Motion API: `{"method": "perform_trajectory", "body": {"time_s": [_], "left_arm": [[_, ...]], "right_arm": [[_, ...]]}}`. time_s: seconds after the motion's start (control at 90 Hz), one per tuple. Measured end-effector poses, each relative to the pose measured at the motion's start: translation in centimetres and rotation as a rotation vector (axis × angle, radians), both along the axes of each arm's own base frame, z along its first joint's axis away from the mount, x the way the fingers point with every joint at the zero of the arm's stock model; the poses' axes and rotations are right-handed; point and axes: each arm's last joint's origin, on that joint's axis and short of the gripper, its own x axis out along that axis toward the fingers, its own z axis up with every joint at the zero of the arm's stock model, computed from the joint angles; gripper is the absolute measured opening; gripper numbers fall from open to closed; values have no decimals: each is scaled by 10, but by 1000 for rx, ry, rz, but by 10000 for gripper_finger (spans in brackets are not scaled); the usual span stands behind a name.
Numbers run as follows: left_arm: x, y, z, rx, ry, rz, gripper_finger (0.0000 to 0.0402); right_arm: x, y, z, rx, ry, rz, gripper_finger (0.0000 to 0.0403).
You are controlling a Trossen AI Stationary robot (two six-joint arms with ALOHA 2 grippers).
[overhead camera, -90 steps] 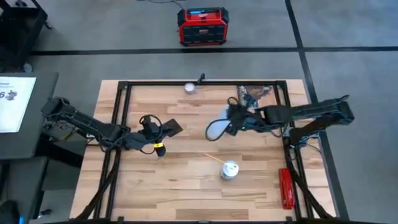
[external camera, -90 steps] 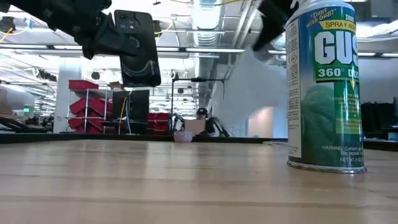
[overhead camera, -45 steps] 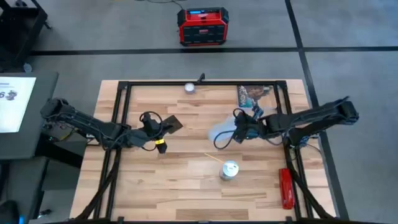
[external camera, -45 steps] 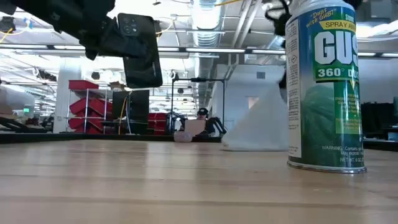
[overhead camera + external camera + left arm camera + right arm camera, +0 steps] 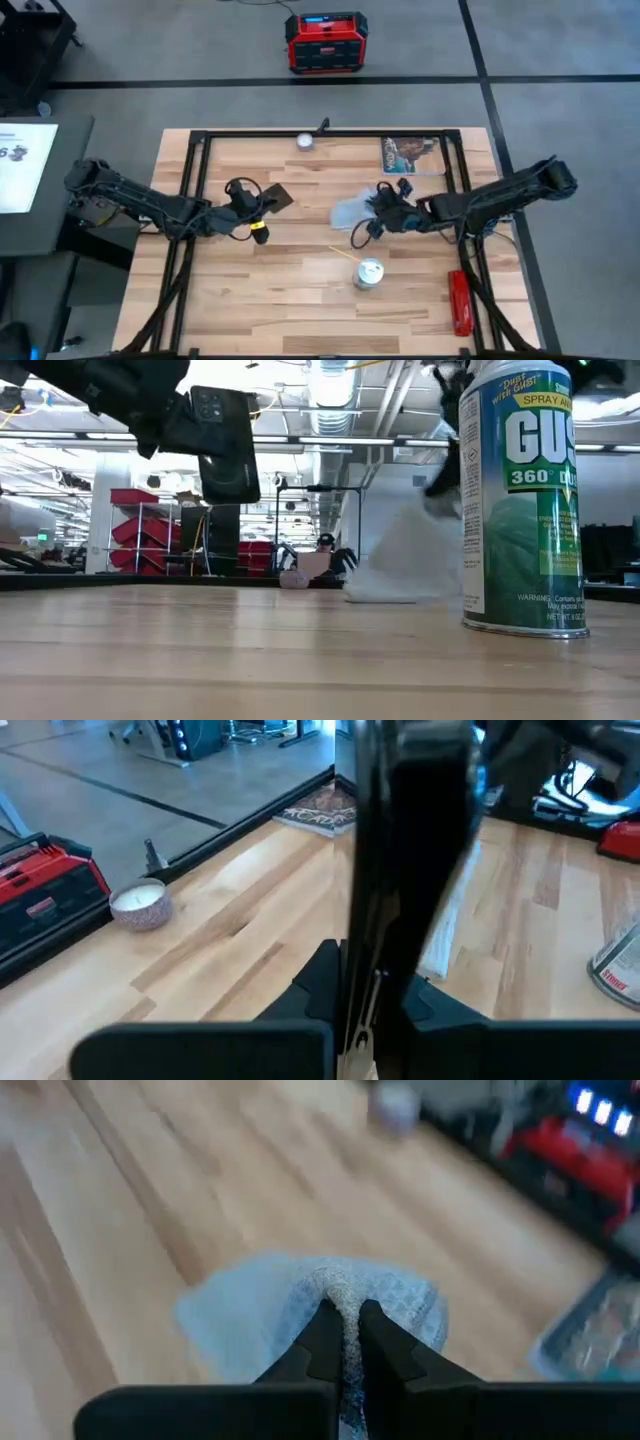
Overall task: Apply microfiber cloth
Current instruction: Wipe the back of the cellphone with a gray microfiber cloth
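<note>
1. Right pincer (image 5: 380, 212) sat right of centre in the high view, low over the bench (image 5: 300, 300), its fingers (image 5: 322, 1342) pressed together on a bunched fold of the microfiber cloth (image 5: 352, 209).
2. The cloth spread out from the pinch toward the frame's centre, pale grey-blue, its far edge lying on the wood. In the low view the cloth (image 5: 400, 560) draped down in a slack heap to the bench surface, just left of the spray can (image 5: 518, 500) and behind it.
3. Right wrist view: the cloth (image 5: 300, 1315) fanned out ahead of the fingertips, with bare planks beyond it.
4. Left pincer (image 5: 252, 204) sat left of centre in the high view, clamped on the black phone (image 5: 276, 200), which was held clear of the bench. Low view showed the phone (image 5: 225, 445) raised, roughly upright and a little tilted, camera lenses facing the viewer.
5. Left wrist view: the phone (image 5: 415, 870) stood edge-on between that arm's fingers (image 5: 320, 985), filling the middle of the frame.
6. Phone and cloth were well apart, with open wood between them.
7. Spray can (image 5: 368, 273) stood upright in the lower centre of the high view, near the cloth but not touching it.
8. Picture card (image 5: 410, 154) lay flat at the upper right of the bench. A small white round tub (image 5: 305, 141) sat at the top edge, centre.
9. A red tool (image 5: 459, 302) lay at the lower right edge.
</note>
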Motion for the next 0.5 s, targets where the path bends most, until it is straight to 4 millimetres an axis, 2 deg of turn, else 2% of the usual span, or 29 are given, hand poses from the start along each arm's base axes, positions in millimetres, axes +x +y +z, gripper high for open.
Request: {"method": "perform_trajectory", "body": {"time_s": [0.1,0.178,0.378,0.5], "left_arm": [[3,-1,-1,5,-7,-2,2],[3,-1,-2,10,3,-4,2],[5,-2,-4,9,8,-3,2],[4,-1,-4,9,10,-3,2]], "right_arm": [[-2,0,26,-62,-43,44,0],[-8,-4,35,-90,-48,33,0],[-23,-11,24,-21,56,-56,3],[-20,-10,18,1,75,-53,31]]}}
